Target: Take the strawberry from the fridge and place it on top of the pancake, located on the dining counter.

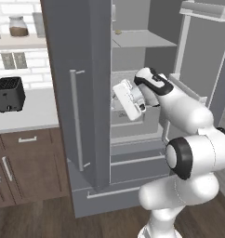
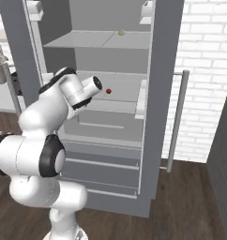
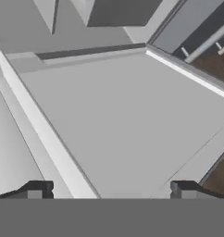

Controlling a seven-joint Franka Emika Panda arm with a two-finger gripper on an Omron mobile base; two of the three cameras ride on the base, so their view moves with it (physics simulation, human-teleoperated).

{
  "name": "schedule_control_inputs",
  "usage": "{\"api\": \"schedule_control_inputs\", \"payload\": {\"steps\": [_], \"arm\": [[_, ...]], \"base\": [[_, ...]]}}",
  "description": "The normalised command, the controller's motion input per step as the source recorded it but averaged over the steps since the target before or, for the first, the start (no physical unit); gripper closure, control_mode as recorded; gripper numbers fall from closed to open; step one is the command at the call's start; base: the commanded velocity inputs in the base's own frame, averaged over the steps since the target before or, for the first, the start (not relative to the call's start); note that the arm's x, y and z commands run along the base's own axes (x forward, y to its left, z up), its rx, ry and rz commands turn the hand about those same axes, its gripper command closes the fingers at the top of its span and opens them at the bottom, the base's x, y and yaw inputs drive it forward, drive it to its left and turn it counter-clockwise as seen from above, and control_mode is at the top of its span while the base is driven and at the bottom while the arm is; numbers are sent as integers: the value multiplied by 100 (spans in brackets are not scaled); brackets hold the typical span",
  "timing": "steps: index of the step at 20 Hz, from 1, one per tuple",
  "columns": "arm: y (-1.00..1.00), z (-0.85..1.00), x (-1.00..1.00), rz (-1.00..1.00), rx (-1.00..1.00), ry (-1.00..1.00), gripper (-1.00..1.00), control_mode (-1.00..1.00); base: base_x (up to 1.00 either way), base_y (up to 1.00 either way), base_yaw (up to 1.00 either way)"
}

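Strawberry (image 2: pixel 109 91) small on a pale fridge (image 2: pixel 148 154) shelf, just beyond the wrist. Gripper (image 3: pixel 112 190) spread wide, holding nothing, fingertips (image 3: pixel 37 189) cut off low over bare inner door panel.

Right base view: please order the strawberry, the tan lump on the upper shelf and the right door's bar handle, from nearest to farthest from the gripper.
1. strawberry, just right of the gripper, on the middle shelf.
2. tan lump, above, on the upper shelf.
3. bar handle, far right, on the open door.

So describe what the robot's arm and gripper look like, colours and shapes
The arm is glossy white, built of rounded, bulbous segments with dark, near-black bands at the joints. The hand is a white, boxy block. The gripper ends in two small, dark, squared finger tips. No cables or markings are visible.
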Motion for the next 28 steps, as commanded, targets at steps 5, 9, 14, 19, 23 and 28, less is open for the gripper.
{"api": "schedule_control_inputs", "payload": {"steps": [5, 9, 14, 19, 23, 28], "arm": [[88, 0, -88, 0, 0, -4, -100, -100], [77, 0, -68, 0, 1, -4, -100, -100], [7, 0, -24, 0, 5, -1, -100, -100], [-100, 6, 1, -23, 1, 0, -100, -100], [-68, 5, 16, -28, -39, 0, -100, -100], [-64, 0, 9, -1, -77, -16, -100, -100]], "base": [[0, 0, 0], [0, 0, 0], [0, 0, 0], [0, 0, 0], [0, 0, 0], [0, 0, 0]]}}
